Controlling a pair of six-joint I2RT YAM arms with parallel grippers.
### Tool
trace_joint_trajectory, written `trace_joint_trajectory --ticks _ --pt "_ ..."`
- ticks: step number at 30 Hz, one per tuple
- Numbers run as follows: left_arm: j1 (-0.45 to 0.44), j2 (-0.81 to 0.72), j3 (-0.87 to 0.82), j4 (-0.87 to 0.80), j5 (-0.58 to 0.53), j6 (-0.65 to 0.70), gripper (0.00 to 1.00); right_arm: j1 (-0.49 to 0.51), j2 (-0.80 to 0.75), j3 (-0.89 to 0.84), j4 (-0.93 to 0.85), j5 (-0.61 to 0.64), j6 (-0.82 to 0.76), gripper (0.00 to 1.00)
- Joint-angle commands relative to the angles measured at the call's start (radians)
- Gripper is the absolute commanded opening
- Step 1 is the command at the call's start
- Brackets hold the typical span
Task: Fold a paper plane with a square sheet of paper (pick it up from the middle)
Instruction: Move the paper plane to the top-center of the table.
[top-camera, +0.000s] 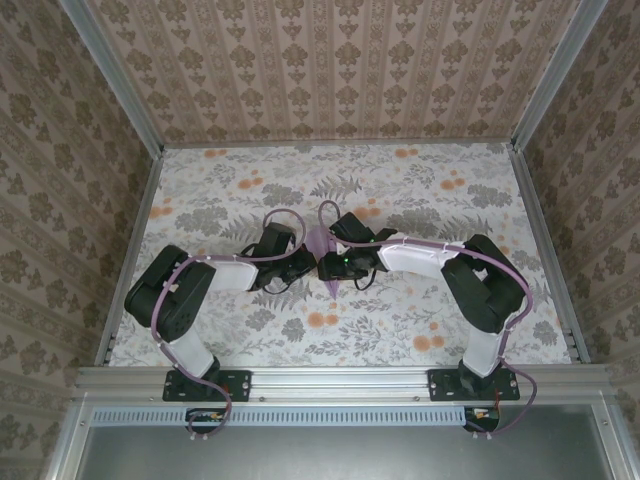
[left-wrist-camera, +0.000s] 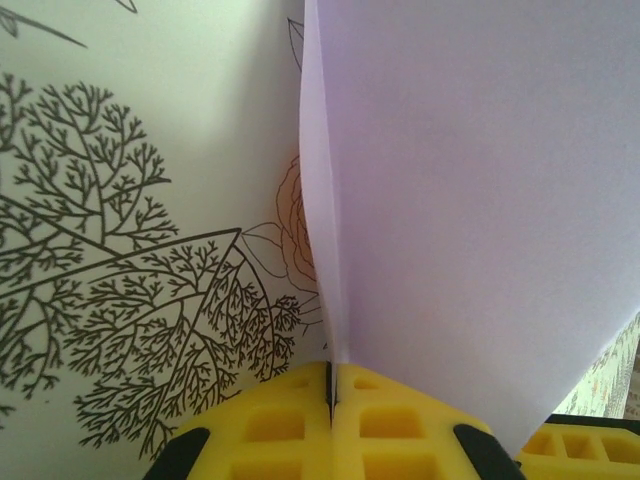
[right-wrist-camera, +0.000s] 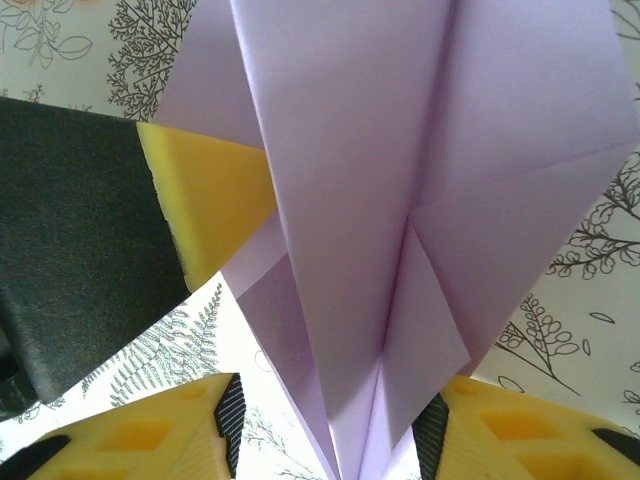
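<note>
Surface: white floral-printed tabletop (top-camera: 420, 200), with both arms reaching in to its centre.
Task thing: lilac-purple folded paper plane (top-camera: 322, 248), at table centre between the two grippers.
Long axis: 12 to 6 o'clock in the top view, narrow pointed end toward 6.
Holder: left gripper (left-wrist-camera: 330, 385), at 9 o'clock of the plane, yellow fingers (left-wrist-camera: 270, 425) pinched tight on the centre crease.
Free side: right gripper (right-wrist-camera: 325, 440), at 3 o'clock, jaws apart either side of the narrow end, gripping nothing.
Nearer arm: both are at the paper.

Lilac paper plane (right-wrist-camera: 350, 200) — wings past frame edges
</note>
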Motion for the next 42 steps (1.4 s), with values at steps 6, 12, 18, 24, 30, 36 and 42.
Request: trace_joint_trajectory --ticks 6,12,18,24,30,36,42 --pt "0.011 0.015 -0.012 0.029 0.026 -0.013 0.00 0.015 0.040 0.044 -0.041 0.019 -0.035 0.51" --pt "0.012 0.015 -0.014 0.029 0.029 -0.013 0.00 0.017 0.060 0.066 -0.074 0.073 -0.030 0.39" --pt "0.013 0.010 -0.015 0.027 0.035 -0.017 0.03 0.019 0.080 0.091 -0.109 0.118 -0.027 0.22" --pt "0.041 -0.051 -0.019 -0.051 0.009 0.005 0.31 0.014 0.045 0.106 -0.188 0.215 -0.074 0.09" --pt "0.085 -0.144 -0.014 -0.196 -0.046 0.076 0.59 -0.006 -0.011 0.106 -0.262 0.299 -0.105 0.09" --pt "0.119 -0.207 0.011 -0.346 -0.118 0.138 0.77 -0.019 0.037 0.129 -0.295 0.315 -0.098 0.14" --pt "0.135 -0.246 0.024 -0.444 -0.179 0.187 0.91 -0.022 0.088 0.170 -0.295 0.303 -0.100 0.19"
